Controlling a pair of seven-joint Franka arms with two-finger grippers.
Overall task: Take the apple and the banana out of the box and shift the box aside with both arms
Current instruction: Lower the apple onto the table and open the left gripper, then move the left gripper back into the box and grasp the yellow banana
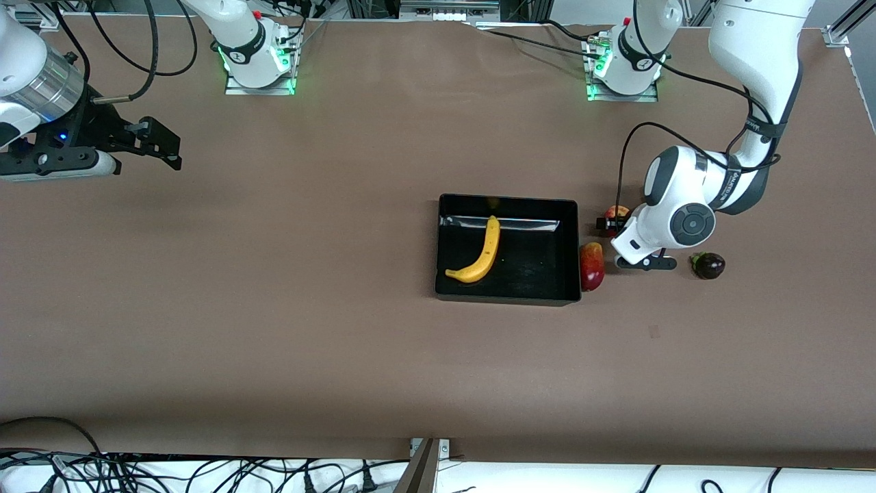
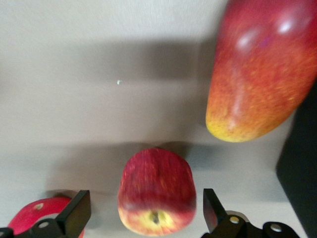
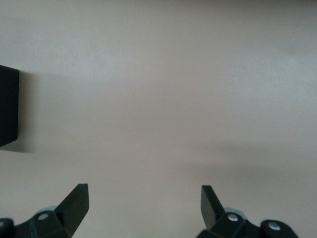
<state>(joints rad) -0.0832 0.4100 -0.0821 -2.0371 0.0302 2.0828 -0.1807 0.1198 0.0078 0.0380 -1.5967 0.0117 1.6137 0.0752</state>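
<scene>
Apple (image 2: pixel 156 192) sits on the table between the fingers of my left gripper (image 2: pixel 147 210), jaws apart and clear of it on both sides, so I read it as set down and let go. In the front view it is at right of centre, just outside the box (image 1: pixel 508 296), mostly hidden by the left arm's wrist. I judge that spot suits the task: out of the bin yet off the path for sliding it. A mango-like fruit (image 1: pixel 592 267) lies against the box's wall, and another red fruit (image 2: pixel 34 213) is beside the apple (only partly visible).

Banana (image 1: pixel 480 253) lies in the box at centre frame, not yet removed.

Right gripper (image 1: pixel 161 147) waits at upper left, jaws apart, holding nothing. A dark fruit (image 1: pixel 708 265) lies at far right.
</scene>
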